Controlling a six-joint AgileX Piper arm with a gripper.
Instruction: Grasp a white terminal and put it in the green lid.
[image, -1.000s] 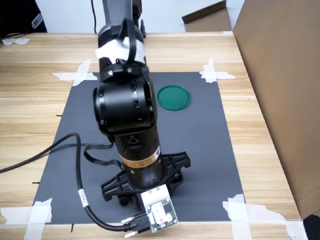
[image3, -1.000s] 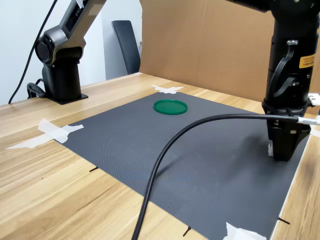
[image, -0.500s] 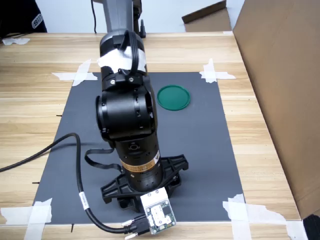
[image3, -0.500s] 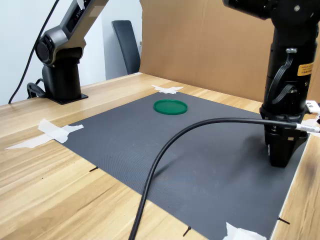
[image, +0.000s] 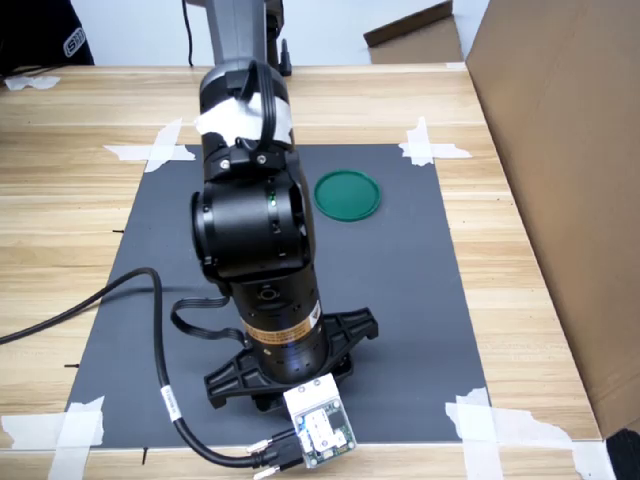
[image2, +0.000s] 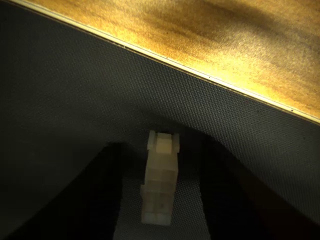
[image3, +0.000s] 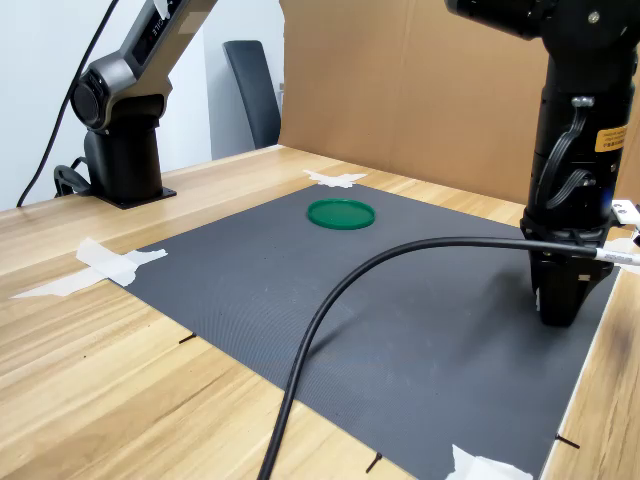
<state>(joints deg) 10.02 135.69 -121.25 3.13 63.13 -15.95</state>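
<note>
The white terminal (image2: 160, 185) lies on the black mat, a small oblong stepped plastic piece seen only in the wrist view. My gripper (image3: 558, 312) stands straight down on the mat near its front edge and is open. Its two dark fingers (image2: 95, 200) flank the terminal, with strips of mat showing on both sides. In the first exterior view the arm's wrist hides both the fingertips and the terminal. The green lid (image: 346, 194) (image3: 340, 214) lies flat and bare at the far part of the mat, well away from the gripper.
The black mat (image: 410, 280) is taped to a wooden table with white tape strips (image: 480, 418) at its corners. A black cable (image: 100, 300) trails from the wrist across the mat. A cardboard wall (image: 560, 150) stands along the first exterior view's right. The arm's base (image3: 120, 150) stands at the back.
The arm has sunk a little, bringing the gripper down around the terminal. The lid has not moved.
</note>
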